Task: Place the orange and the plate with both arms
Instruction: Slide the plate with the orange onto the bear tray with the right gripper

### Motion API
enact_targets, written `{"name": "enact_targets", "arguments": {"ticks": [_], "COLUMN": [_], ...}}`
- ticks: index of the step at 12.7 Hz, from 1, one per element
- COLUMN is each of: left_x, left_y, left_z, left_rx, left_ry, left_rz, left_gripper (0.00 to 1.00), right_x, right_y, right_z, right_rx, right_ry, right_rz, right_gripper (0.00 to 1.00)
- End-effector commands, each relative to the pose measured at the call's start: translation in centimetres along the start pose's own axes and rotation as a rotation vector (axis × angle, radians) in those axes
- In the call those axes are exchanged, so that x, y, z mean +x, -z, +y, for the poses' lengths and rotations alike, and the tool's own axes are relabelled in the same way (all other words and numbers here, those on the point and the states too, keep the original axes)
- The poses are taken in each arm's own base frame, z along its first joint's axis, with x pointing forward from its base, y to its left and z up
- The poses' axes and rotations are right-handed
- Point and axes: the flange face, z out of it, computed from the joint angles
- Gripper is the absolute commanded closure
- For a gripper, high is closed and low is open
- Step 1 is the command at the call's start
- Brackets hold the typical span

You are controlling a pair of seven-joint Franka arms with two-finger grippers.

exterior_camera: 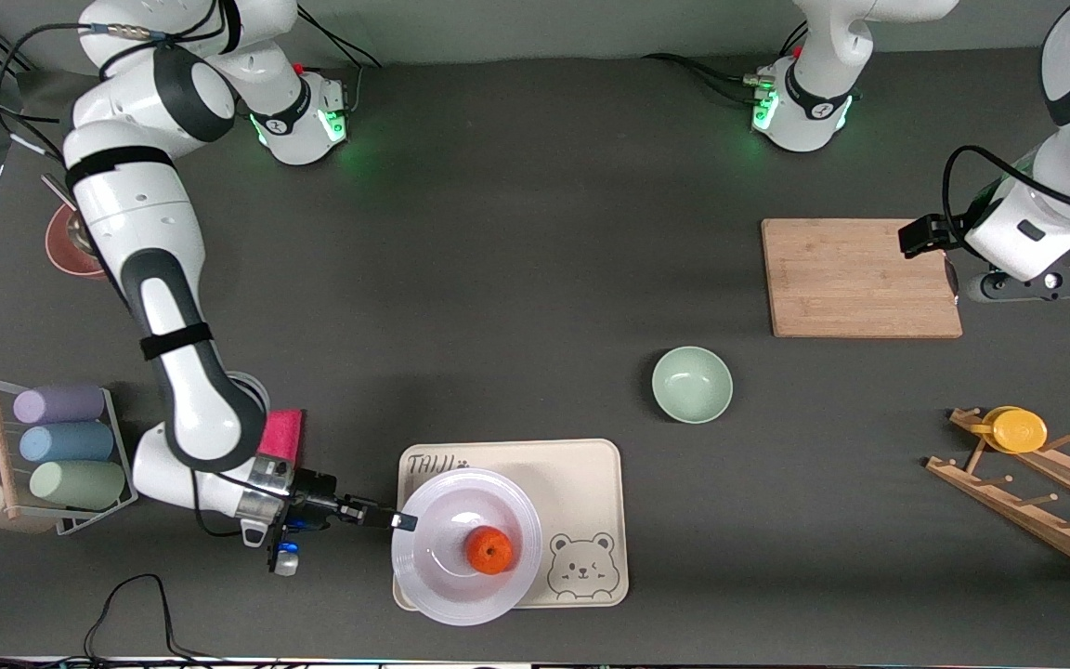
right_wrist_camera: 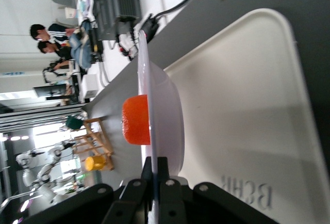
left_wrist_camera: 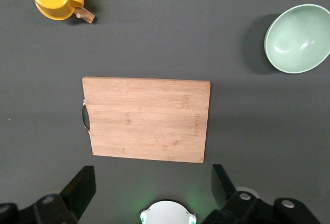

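The white plate [exterior_camera: 447, 576] sits over the cream bear tray [exterior_camera: 581, 483], with the orange [exterior_camera: 489, 550] in its well. My right gripper [exterior_camera: 402, 521] is shut on the plate's rim at the edge toward the right arm's end of the table. In the right wrist view the rim [right_wrist_camera: 147, 105] runs edge-on between the fingers [right_wrist_camera: 164, 171], and the orange [right_wrist_camera: 136, 120] shows above it. My left gripper [exterior_camera: 953, 283] waits open and empty over the edge of the wooden cutting board [exterior_camera: 860, 277]; its fingers [left_wrist_camera: 81, 188] stand wide apart.
A pale green bowl [exterior_camera: 692, 384] stands between the tray and the board. A wooden rack [exterior_camera: 1041, 497] holds a yellow cup [exterior_camera: 1016, 429]. A rack of pastel cups [exterior_camera: 61, 444], a pink sponge [exterior_camera: 282, 434] and a reddish dish [exterior_camera: 71, 243] sit at the right arm's end.
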Motion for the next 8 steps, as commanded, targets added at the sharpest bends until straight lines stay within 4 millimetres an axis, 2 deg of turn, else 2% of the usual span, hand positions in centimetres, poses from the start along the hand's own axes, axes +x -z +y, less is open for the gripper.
{"name": "enact_targets", "arguments": {"ticks": [1, 3, 4, 6, 7, 8], "left_x": [0.2, 0.3, 0.3, 0.3, 0.3, 0.3], "left_y": [0.5, 0.3, 0.3, 0.2, 0.2, 0.1], "left_z": [0.1, 0.2, 0.2, 0.5, 0.6, 0.7], "left_rx": [0.019, 0.020, 0.020, 0.022, 0.023, 0.023], "left_ry": [-0.015, -0.012, -0.011, -0.006, -0.008, -0.009], "left_rz": [-0.011, -0.014, -0.015, -0.018, -0.018, -0.019], "left_gripper": [0.00, 0.00, 0.00, 0.00, 0.00, 0.00], "right_x": [0.1, -0.7, -1.5, -1.7, -1.7, -1.7], "right_y": [-3.3, -5.0, -6.2, -6.5, -6.5, -6.4], "right_z": [1.3, 2.5, 2.0, 1.8, 1.8, 1.5], "right_rx": [-0.015, -0.004, 0.019, 0.022, 0.020, 0.009], "right_ry": [0.057, 0.042, 0.033, 0.028, 0.033, 0.064], "right_rz": [0.028, 0.005, -0.002, 0.007, 0.007, 0.005], "right_gripper": [1.00, 1.00, 1.00, 1.00, 0.93, 0.01]}}
